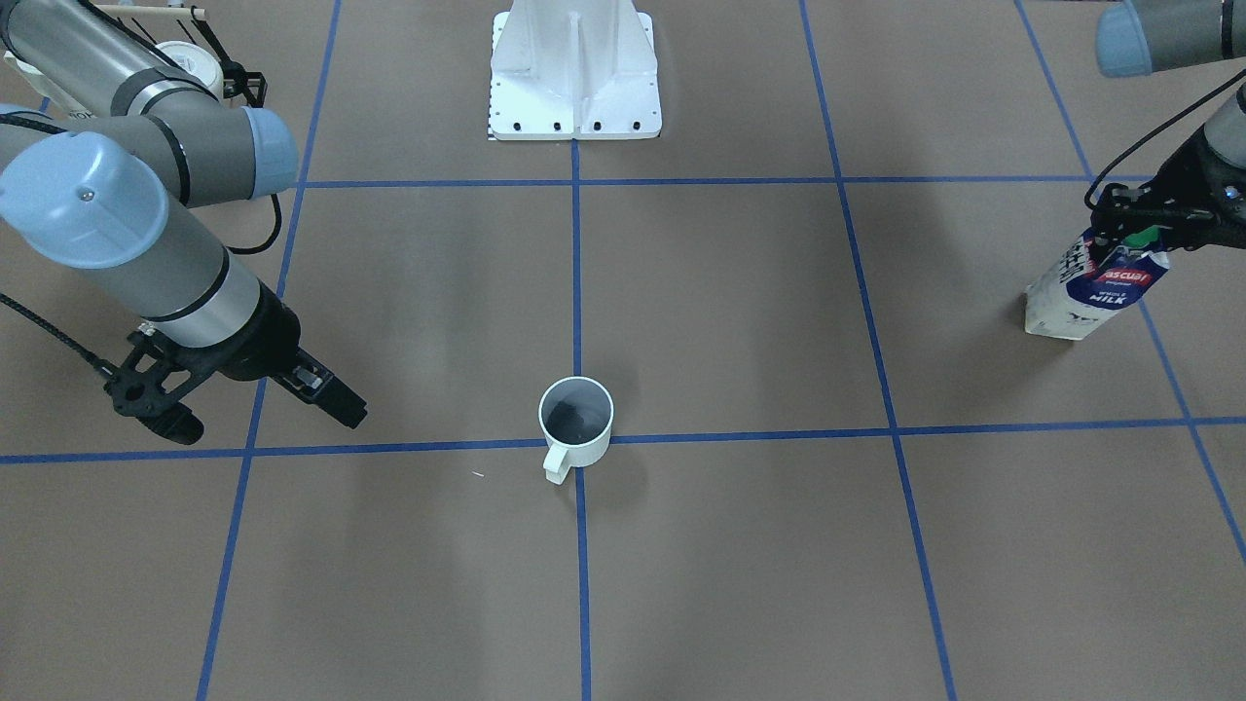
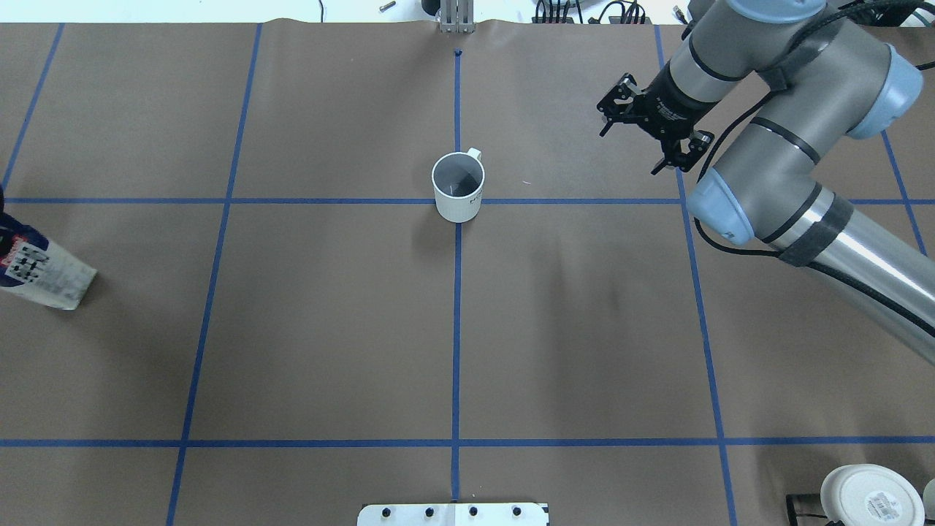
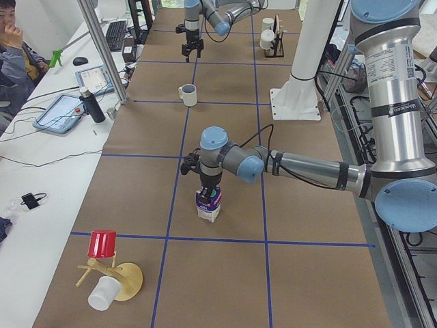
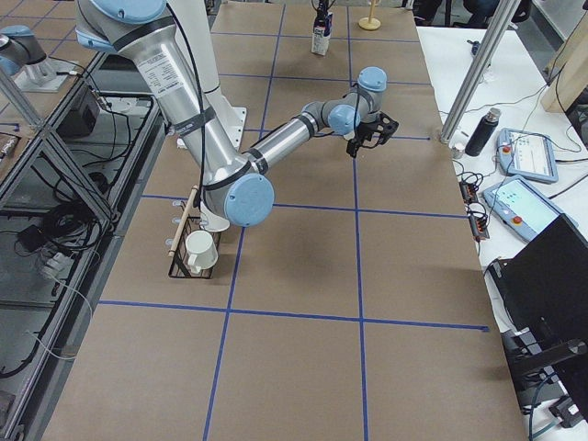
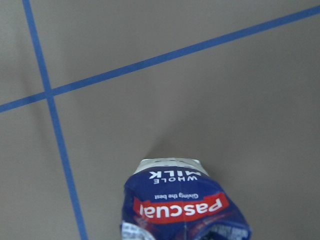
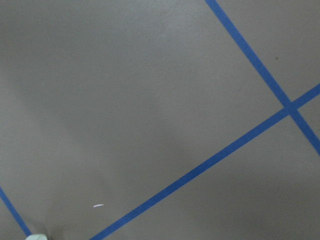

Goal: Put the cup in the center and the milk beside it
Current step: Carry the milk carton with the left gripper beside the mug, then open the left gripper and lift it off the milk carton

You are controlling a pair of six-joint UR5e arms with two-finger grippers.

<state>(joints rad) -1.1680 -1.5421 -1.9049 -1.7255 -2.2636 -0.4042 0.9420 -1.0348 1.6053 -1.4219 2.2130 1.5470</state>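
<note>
Well apart: cup [image 1: 575, 417], milk [image 1: 1088, 294], mug rack [image 4: 183, 220]

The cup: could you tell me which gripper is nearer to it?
Right. The right gripper hangs open off to the cup's side; the left gripper is much farther, closed on the milk at the table's left end.

Left fingers [image 3: 203, 183] sit on top of the milk carton [image 3: 209, 206], which stands on the tabletop [image 3: 307, 260] directly beneath them. Cup [image 3: 188, 94] well apart, between them and the far right fingers [image 3: 190, 48]. Red cup [image 3: 102, 243] on the camera side of the left fingers.
</note>
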